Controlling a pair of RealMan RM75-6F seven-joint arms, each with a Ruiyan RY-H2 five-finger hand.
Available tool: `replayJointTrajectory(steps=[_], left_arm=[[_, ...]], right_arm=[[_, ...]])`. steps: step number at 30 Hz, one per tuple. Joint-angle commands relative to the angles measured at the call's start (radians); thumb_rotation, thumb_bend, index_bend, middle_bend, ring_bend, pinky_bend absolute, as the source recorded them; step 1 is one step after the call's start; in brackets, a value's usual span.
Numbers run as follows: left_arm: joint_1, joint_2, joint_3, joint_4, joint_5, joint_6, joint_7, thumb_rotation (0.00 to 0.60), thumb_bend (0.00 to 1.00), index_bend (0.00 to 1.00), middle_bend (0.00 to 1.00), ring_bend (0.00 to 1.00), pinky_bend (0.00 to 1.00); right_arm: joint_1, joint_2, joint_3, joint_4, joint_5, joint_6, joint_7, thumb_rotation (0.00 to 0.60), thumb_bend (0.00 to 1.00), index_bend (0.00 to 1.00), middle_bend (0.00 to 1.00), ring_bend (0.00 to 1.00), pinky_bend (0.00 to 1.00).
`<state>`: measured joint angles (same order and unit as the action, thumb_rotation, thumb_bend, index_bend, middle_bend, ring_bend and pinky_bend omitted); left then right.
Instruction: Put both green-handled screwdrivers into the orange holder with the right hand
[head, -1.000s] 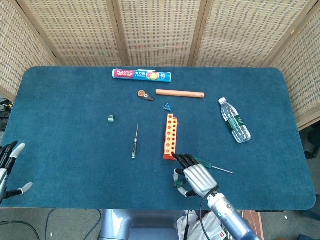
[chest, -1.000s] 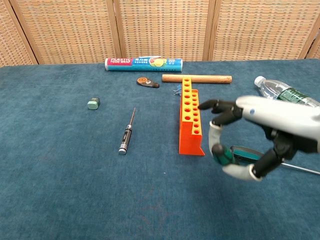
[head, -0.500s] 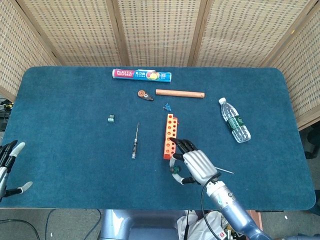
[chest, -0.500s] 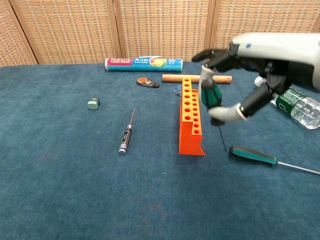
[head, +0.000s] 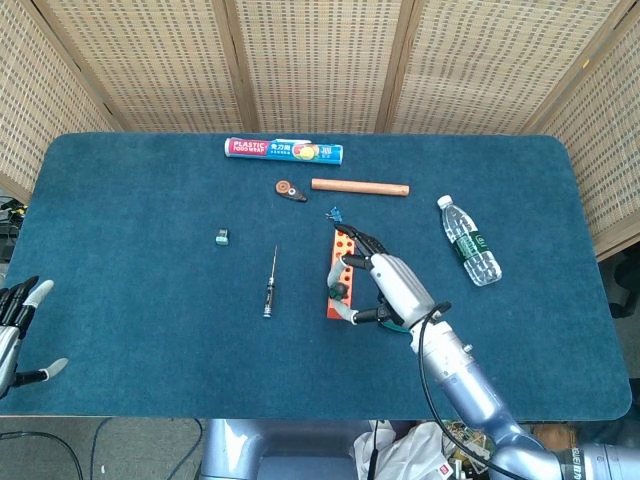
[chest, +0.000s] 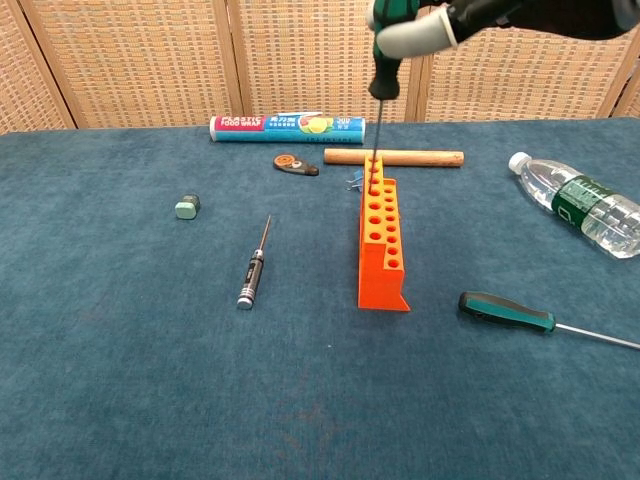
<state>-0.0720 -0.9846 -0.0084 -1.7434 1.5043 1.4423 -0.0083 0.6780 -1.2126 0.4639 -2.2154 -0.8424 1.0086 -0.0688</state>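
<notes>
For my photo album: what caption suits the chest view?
Right hand raises a green-handled screwdriver over the orange holder.

"PLASTIC FOOD WRAP" on the red end of the wrap box (head: 284, 150) by the screen.

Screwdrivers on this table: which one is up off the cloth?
The green-handled screwdriver held upright by the right robot hand over the orange holder; the other green-handled one and the black one lie flat.

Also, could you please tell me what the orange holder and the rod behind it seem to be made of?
The orange holder looks like moulded plastic: uniform bright colour, matte faces, crisp round holes. The rod appears to be wood, probably unfinished: pale tan, matte, with no shine, though the grain is too fine to make out.
</notes>
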Motion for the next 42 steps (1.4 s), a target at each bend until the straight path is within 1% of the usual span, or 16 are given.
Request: replayJointTrajectory(steps=[1,6,9,13,19,28,33,42], left_arm=[[-0.003,0.0,-0.001,-0.001,-0.005,-0.006,0.002,0.6,0.0,0.0,0.0,0.0,0.0],[-0.003,0.002,0.001,-0.001,-0.004,-0.006,-0.003,0.6,0.0,0.0,0.0,0.0,0.0],[-0.003,0.005,0.001,-0.001,-0.002,-0.005,-0.009,0.6,0.0,0.0,0.0,0.0,0.0],[-0.003,0.009,0.001,-0.001,0.001,-0.002,-0.019,0.6,0.0,0.0,0.0,0.0,0.0],[-0.003,0.009,0.005,0.0,0.004,-0.003,-0.019,0.6,0.0,0.0,0.0,0.0,0.0],[-0.003,0.007,0.006,0.0,0.007,-0.001,-0.015,0.6,0.0,0.0,0.0,0.0,0.0],[-0.004,0.004,0.006,0.001,0.006,-0.002,-0.01,0.6,0.0,0.0,0.0,0.0,0.0],[-0.005,0.001,0.007,-0.002,0.006,-0.002,-0.002,0.6,0.0,0.0,0.0,0.0,0.0]], right_arm=[[0.017,-0.027,0.021,0.049,0.025,-0.027,0.097,0.6,0.45,0.61,0.03,0.0,0.0],[0.017,-0.038,0.018,0.078,0.016,-0.044,0.159,0.6,0.45,0.61,0.03,0.0,0.0],[0.011,-0.052,0.012,0.096,-0.011,-0.042,0.195,0.6,0.45,0.61,0.04,0.0,0.0],[-0.003,-0.09,-0.017,0.133,-0.056,-0.028,0.244,0.6,0.46,0.61,0.04,0.0,0.0],[-0.016,-0.111,-0.049,0.181,-0.096,-0.04,0.297,0.6,0.46,0.61,0.04,0.0,0.0],[-0.03,-0.101,-0.058,0.209,-0.117,-0.053,0.347,0.6,0.47,0.61,0.04,0.0,0.0],[-0.041,-0.076,-0.069,0.212,-0.137,-0.076,0.376,0.6,0.48,0.61,0.04,0.0,0.0],[-0.043,-0.075,-0.088,0.241,-0.153,-0.092,0.393,0.6,0.48,0.61,0.04,0.0,0.0]])
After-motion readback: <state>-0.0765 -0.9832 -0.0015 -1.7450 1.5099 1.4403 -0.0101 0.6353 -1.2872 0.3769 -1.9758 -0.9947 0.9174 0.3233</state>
